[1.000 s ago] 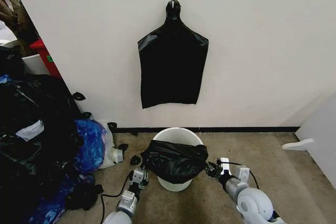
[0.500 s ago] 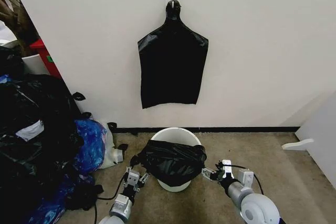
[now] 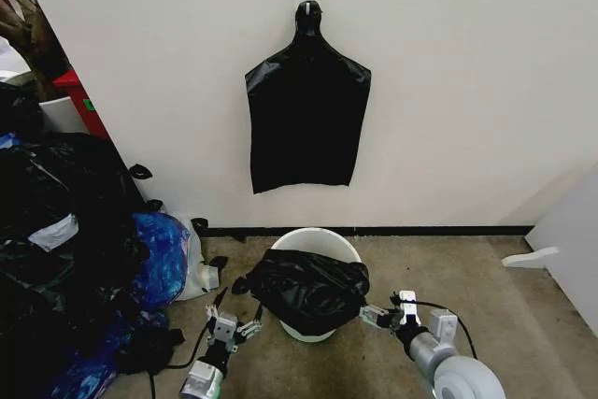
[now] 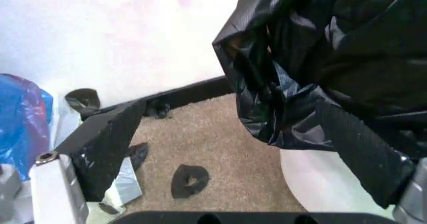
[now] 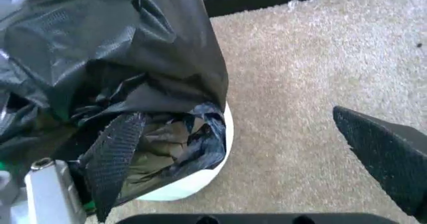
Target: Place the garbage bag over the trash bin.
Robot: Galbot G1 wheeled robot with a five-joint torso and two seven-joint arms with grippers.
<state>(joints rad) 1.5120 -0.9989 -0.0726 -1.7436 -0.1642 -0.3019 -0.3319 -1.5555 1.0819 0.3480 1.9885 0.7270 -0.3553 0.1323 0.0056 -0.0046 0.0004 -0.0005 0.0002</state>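
The garbage bag (image 3: 310, 289) sits bunched over the near side of the trash bin (image 3: 313, 242), on the carpet below the flat black bag (image 3: 307, 121) hung on the wall. It drapes the bin's front rim; the back rim shows bare cream plastic, so the mouth looks only partly seated. The left gripper (image 3: 234, 327) hangs just left of the bin, fingers spread, holding nothing. The right gripper (image 3: 377, 315) is just right of the bin, fingers also spread, one lying against the bag's folds. Doing this step well likely means catching the bag's edge and stretching it over the far rim.
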